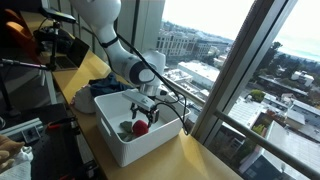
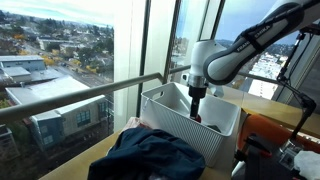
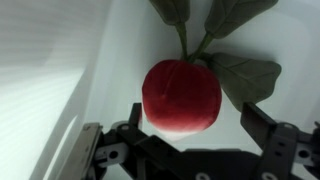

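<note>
A red radish (image 3: 181, 96) with green leaves (image 3: 245, 75) lies on the floor of a white bin (image 3: 60, 80). In the wrist view my gripper (image 3: 190, 118) hangs just above it, jaws open, one finger at each side of the red bulb and nothing gripped. In an exterior view the gripper (image 1: 143, 108) reaches down into the white bin (image 1: 125, 148), right over the radish (image 1: 140, 127). From the opposite side, the gripper (image 2: 197, 108) dips behind the bin's ribbed wall (image 2: 190, 128); only a bit of the radish shows there.
The bin stands on a wooden counter (image 1: 195, 158) beside tall windows. A dark blue cloth (image 2: 150, 155) lies heaped in front of the bin. Cables and gear (image 1: 50, 45) crowd the far end of the counter. The bin's walls close in around the gripper.
</note>
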Controlling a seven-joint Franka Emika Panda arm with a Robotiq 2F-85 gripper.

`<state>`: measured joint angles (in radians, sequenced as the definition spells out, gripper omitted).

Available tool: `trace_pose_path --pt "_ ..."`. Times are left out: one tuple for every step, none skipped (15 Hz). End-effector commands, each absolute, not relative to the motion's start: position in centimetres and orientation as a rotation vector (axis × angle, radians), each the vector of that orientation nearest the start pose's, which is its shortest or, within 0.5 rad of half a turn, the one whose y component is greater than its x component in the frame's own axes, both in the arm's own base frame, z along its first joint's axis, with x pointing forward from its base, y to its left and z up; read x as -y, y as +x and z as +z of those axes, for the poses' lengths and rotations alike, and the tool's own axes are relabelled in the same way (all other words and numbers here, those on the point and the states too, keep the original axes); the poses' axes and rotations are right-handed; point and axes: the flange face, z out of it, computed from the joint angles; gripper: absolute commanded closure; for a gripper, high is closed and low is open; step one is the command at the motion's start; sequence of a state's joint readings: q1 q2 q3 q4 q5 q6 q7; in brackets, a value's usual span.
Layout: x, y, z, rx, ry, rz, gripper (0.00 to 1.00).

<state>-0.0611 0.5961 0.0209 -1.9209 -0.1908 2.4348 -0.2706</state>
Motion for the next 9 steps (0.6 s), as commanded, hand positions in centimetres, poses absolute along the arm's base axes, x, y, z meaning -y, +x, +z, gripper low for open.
trace_pose_path --pt "2.91 62.24 15.97 0.575 -3.169 0.15 0.19" --pt "2.94 62.19 15.66 0.574 -3.169 0.157 0.26" --pt "3.03 62.16 15.43 0.574 -3.168 0.161 0.32" --pt "3.14 62.19 15.29 0.573 -3.169 0.163 0.42" --pt "3.29 62.16 15.19 0.572 -3.169 0.166 0.49" --pt "3.4 62.12 15.13 0.57 -3.169 0.17 0.58" --pt "3.46 62.07 15.22 0.571 -3.172 0.173 0.65" --pt "3.42 62.06 15.51 0.576 -3.176 0.171 0.71" --pt "3.31 62.13 15.99 0.58 -3.178 0.164 0.79"
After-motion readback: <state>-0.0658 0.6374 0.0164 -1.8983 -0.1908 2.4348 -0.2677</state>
